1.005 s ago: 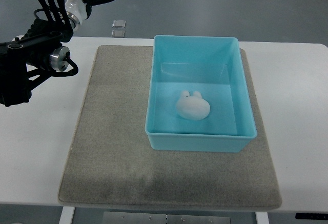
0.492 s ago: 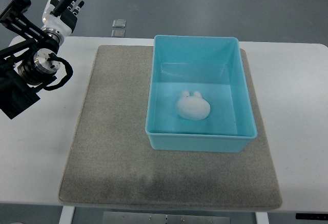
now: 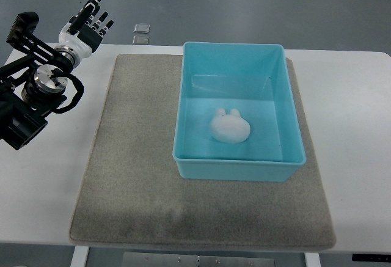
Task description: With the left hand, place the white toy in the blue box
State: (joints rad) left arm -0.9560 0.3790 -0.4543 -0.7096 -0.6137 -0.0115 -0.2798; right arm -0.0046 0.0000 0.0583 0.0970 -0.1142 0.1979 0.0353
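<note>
Top view, left hand (image 3: 87, 24) lowered since before, white toy (image 3: 229, 127) unmoved

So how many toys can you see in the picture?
1. The white toy lies inside the blue box, on its floor toward the near side. The box is open on top, so no other toy seems hidden in it.
</note>
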